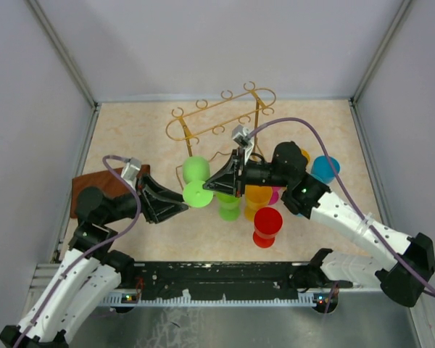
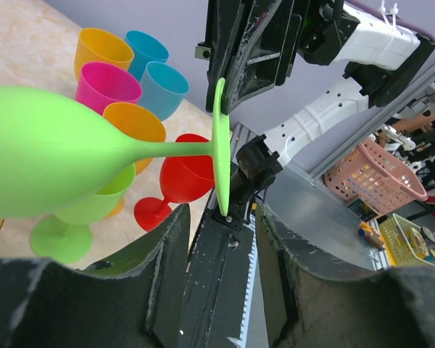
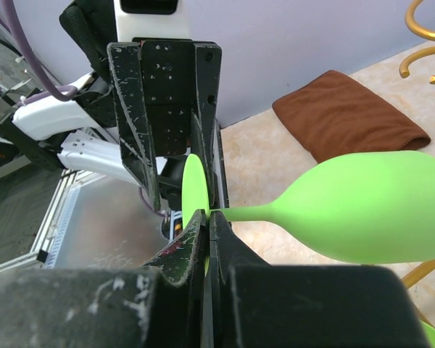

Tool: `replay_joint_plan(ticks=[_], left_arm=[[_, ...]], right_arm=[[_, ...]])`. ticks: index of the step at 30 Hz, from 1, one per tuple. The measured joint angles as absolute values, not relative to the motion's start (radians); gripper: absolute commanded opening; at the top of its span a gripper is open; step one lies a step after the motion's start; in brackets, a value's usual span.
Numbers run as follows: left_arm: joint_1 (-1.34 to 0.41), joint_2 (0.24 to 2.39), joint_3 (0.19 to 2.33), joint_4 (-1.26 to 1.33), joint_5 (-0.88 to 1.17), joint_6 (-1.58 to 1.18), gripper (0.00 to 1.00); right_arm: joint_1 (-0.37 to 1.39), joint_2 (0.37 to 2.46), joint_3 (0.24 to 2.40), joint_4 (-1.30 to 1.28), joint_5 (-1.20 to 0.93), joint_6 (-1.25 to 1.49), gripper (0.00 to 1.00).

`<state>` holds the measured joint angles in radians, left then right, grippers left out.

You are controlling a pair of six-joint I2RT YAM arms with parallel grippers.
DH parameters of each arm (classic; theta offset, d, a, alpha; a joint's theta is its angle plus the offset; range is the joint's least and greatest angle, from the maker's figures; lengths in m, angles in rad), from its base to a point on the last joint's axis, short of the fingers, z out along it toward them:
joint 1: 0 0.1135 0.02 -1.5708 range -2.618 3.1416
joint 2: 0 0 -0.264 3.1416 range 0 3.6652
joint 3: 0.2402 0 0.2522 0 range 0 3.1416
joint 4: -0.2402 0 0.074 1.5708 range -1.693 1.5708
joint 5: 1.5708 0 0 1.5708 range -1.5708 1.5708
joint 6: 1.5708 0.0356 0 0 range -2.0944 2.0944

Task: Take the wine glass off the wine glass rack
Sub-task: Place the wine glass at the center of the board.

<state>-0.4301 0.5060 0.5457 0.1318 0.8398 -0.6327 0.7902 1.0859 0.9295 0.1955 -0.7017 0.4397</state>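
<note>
Your right tool [image 3: 209,217] is clamped narrow on the rim of the flat foot of the green wine glass [image 1: 196,171], and it alone carries the glass. The glass hangs on its side above the bench [image 1: 130,130], stem level, bowl toward the back and foot toward the arm bases. Your left tool [image 2: 223,212] is partly open, with one finger on each side of the foot's lower edge and a gap showing to both, so it grips nothing.

The gold rack [image 1: 225,116] stands at the back of the bench. The bowl sits just in front of its left end, lower than the curled top rails. In the right wrist view a gold wire runs under the bowl, and you cannot tell whether they touch.

Under your right arm a cluster of other glasses stands upright on the bench, among them a red glass [image 1: 267,225], an orange glass [image 1: 257,196] and a blue glass [image 1: 324,168]. A brown cloth [image 1: 94,190] lies by your left arm
</note>
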Motion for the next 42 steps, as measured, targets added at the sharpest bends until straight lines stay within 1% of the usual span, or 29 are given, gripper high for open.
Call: replay_joint_plan(ticks=[6,13,23,31,33,36,38,39,42], left_arm=[[-0.43,0.53,0.522,0.178,0.841,-0.678,0.4],[-0.43,0.55,0.516,0.205,0.839,-0.704,0.37],[-0.44,0.58,0.516,0.21,0.866,-0.711,0.31],[-0.456,0.596,0.516,0.209,0.887,-0.709,0.17],[-0.459,0.602,0.516,0.209,0.893,-0.707,0.12],[-0.465,0.607,0.516,0.205,0.902,-0.698,0.01],[-0.465,0.608,0.516,0.197,0.9,-0.685,0.0],[-0.465,0.607,0.516,0.194,0.898,-0.679,0.0],[-0.465,0.599,0.515,0.179,0.896,-0.649,0.0]], right_arm=[[0.793,1.095,0.929,0.203,-0.706,0.449,0.0],[0.811,1.127,0.929,0.201,-0.717,0.45,0.0],[0.822,1.134,0.929,0.201,-0.716,0.45,0.0],[0.826,1.134,0.929,0.201,-0.716,0.449,0.0],[0.828,1.134,0.929,0.201,-0.716,0.448,0.0],[0.829,1.134,0.929,0.2,-0.716,0.448,0.0],[0.83,1.134,0.93,0.2,-0.716,0.445,0.03],[0.83,1.133,0.93,0.195,-0.714,0.443,0.06],[0.835,1.13,0.93,0.184,-0.706,0.432,0.25]])
